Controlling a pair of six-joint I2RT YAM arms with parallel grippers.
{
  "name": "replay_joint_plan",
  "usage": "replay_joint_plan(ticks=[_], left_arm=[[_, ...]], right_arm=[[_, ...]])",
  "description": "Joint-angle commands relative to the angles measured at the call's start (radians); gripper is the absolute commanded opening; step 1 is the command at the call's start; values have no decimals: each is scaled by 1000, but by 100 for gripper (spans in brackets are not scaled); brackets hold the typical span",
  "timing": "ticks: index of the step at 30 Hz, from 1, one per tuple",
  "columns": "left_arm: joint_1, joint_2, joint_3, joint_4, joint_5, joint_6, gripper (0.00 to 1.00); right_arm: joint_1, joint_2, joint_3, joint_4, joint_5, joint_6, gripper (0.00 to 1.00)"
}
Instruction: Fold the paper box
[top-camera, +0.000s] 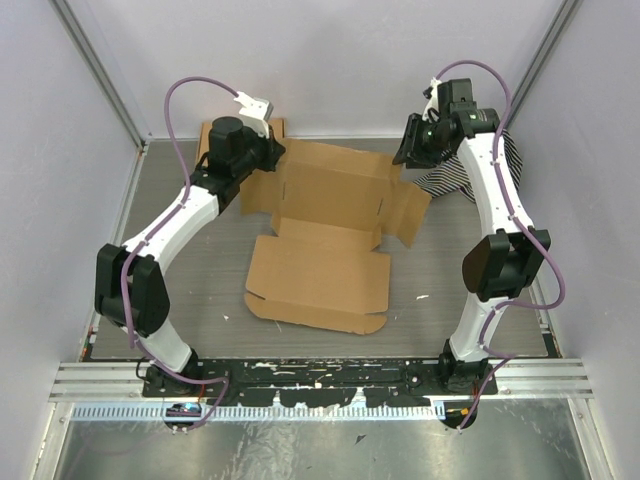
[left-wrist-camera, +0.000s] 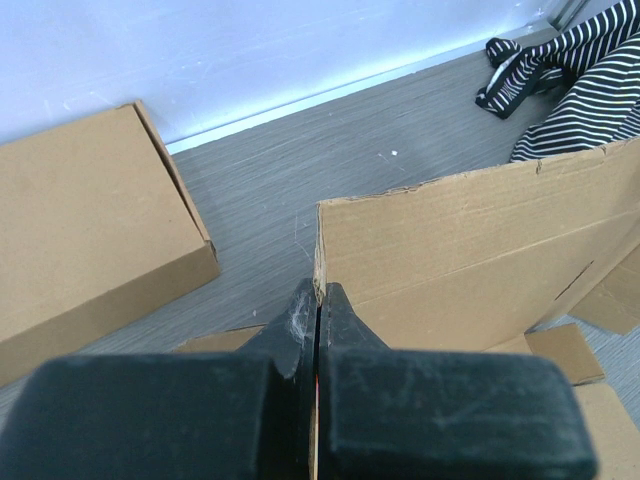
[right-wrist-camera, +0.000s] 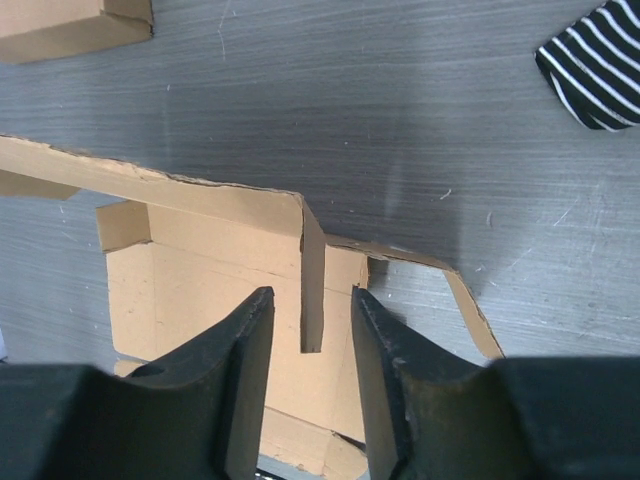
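Note:
The paper box (top-camera: 320, 240) is a brown cardboard mailer lying mostly flat in the middle of the table, with its far panel raised. My left gripper (top-camera: 268, 160) is shut on the left end of that raised panel. In the left wrist view the fingers (left-wrist-camera: 319, 292) pinch the panel's edge, and the panel (left-wrist-camera: 470, 250) stands upright to the right. My right gripper (top-camera: 408, 152) is open above the box's far right corner. In the right wrist view its fingers (right-wrist-camera: 310, 295) straddle a narrow upright flap (right-wrist-camera: 312, 280) without touching it.
A second, closed cardboard box (top-camera: 208, 135) sits at the back left behind my left arm; it also shows in the left wrist view (left-wrist-camera: 90, 230). A black-and-white striped cloth (top-camera: 450, 180) lies at the back right under my right arm. Walls enclose three sides.

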Motion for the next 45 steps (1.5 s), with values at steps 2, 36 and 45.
replay_joint_plan(ticks=[2, 36, 45], left_arm=[[-7, -45, -10, 90, 15, 22, 0], [-20, -170, 21, -205, -125, 10, 62], [-18, -169, 109, -406, -230, 51, 62]], right_arm=[[10, -18, -16, -9, -12, -22, 38], [193, -224, -399, 475, 407, 16, 1], [280, -413, -713, 907, 632, -17, 1]])
